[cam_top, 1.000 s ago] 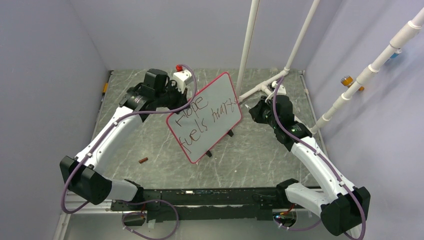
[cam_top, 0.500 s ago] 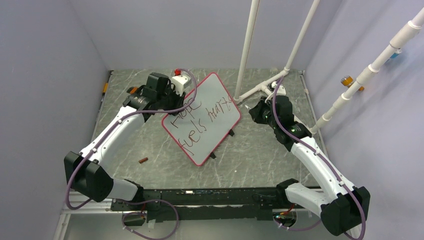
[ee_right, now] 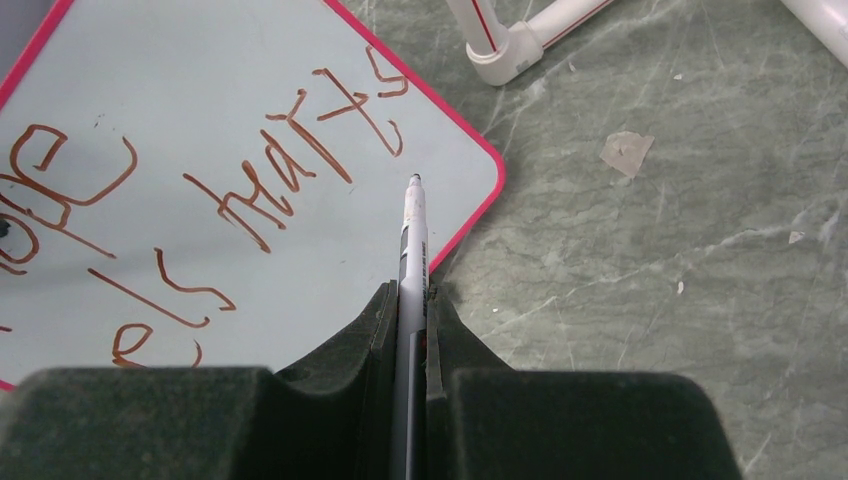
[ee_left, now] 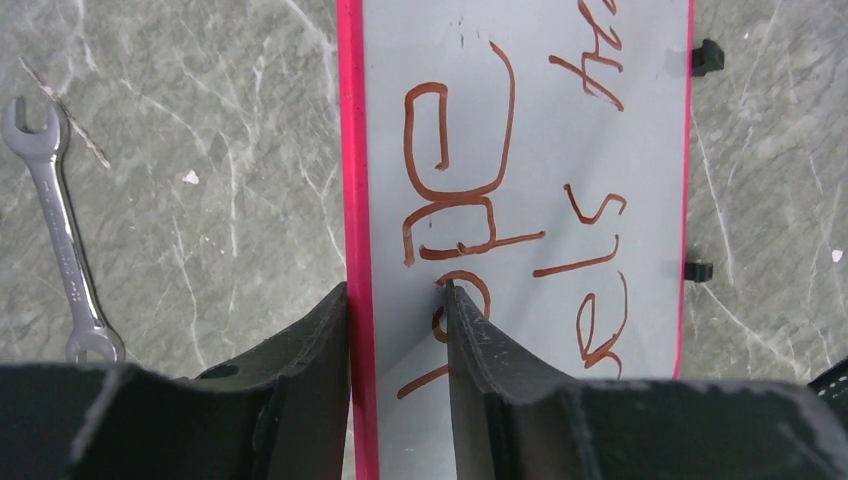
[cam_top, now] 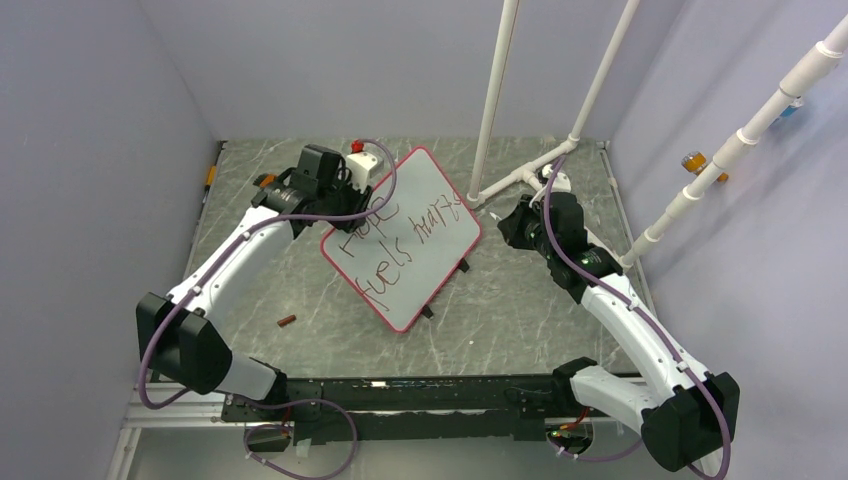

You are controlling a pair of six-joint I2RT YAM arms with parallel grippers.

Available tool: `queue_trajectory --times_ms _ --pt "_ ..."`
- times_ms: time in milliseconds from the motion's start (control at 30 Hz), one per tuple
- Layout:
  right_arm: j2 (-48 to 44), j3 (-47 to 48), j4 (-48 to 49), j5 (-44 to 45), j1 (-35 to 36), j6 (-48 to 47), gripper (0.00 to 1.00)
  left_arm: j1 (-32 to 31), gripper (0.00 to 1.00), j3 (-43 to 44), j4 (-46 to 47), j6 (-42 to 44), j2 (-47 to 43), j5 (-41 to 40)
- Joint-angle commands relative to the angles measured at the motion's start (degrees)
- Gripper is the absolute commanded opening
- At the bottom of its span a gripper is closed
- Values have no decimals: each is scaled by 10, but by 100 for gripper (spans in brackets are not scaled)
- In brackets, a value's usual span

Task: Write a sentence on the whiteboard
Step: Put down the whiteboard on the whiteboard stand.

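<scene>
The whiteboard (cam_top: 410,262), red-framed with two black feet on its near right edge, lies slanted at mid table. The sentence (cam_top: 400,240) in red-brown marker reads about "Hope fuels hearts" in two lines. My left gripper (cam_top: 347,196) is opening at the board's far left edge. In the left wrist view its jaws (ee_left: 395,290) straddle the red frame, one finger outside it and one on the whiteboard (ee_left: 600,130) face over the sentence (ee_left: 470,190). My right gripper (cam_top: 508,226) is shut on a white marker (ee_right: 412,250). Its tip hovers over the whiteboard (ee_right: 150,90) near its right corner, beside the sentence (ee_right: 290,170).
A white pipe frame (cam_top: 522,178) stands on the table just behind the board's right corner and also shows in the right wrist view (ee_right: 500,50). A small wrench (ee_left: 60,230) lies left of the board. A brown cap (cam_top: 286,320) lies near the front left. The white part with a red top (cam_top: 360,155) is on my left arm's wrist.
My left gripper has moved left and down with the board's edge, so the board has tipped lower toward the table. The right arm has barely moved.
</scene>
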Motion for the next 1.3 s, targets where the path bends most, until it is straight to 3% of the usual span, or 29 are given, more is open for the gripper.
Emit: queue_trajectory --times_ms 0,567,733,1000,1267 --pt "-3 3 23 -3 1 -10 0 -12 40 18 -35 18 9 19" --pt "5 2 27 -8 1 -10 0 -12 50 42 -19 4 -5 8" --pt "6 1 27 -9 1 -11 0 -12 59 62 -41 -25 -22 -55" --pt "8 1 31 -14 1 -10 0 -12 64 20 -60 -81 -116 -122" --pt "2 1 27 -15 1 -11 0 -11 66 -91 -134 -243 -279 -266"
